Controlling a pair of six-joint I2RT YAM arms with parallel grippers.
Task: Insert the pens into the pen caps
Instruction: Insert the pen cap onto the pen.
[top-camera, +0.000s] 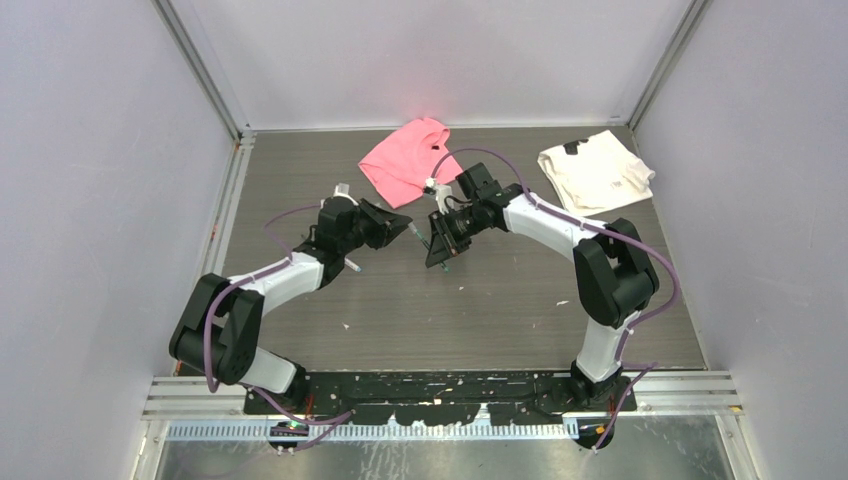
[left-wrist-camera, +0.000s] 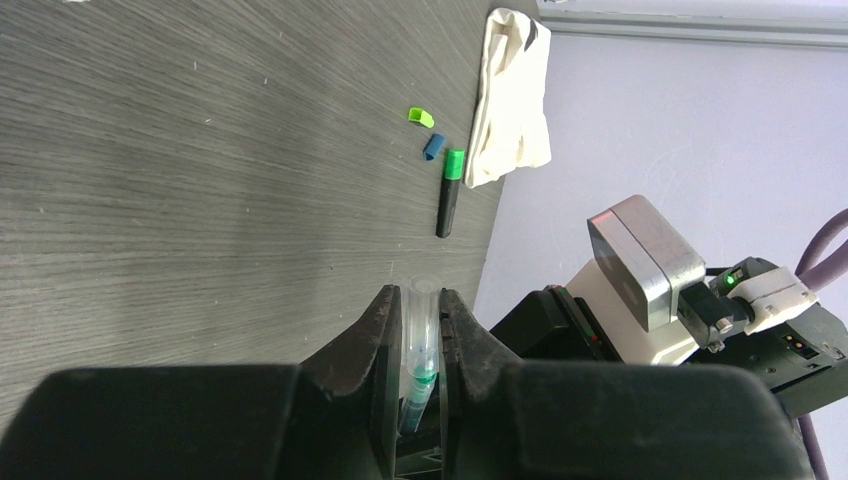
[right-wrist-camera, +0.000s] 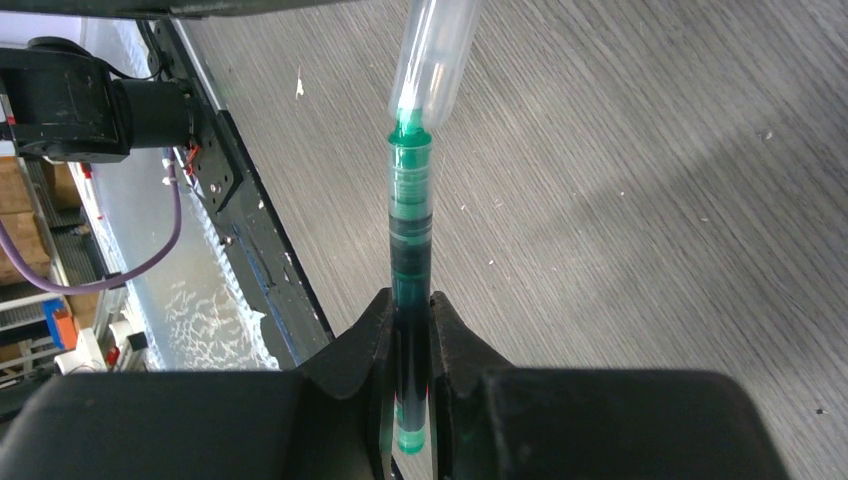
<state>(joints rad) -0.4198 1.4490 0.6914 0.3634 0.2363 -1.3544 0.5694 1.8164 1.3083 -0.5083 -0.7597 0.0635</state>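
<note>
Dark grey wood-grain tabletop, enclosed by plain pale lilac wall panels on three sides; silver aluminium frame rails at corners, even lighting.

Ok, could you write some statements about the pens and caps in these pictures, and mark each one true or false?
1. The right gripper is shut on a green pen. True.
2. The left gripper is open and empty. False: it clamps a clear cap.
3. The green pen's tip is at the clear cap's mouth. True.
4. The blue cap is fitted on a pen. False: it lies loose on the table, near the white cloth.
5. A black pen with a green end lies on the table. True.
</note>
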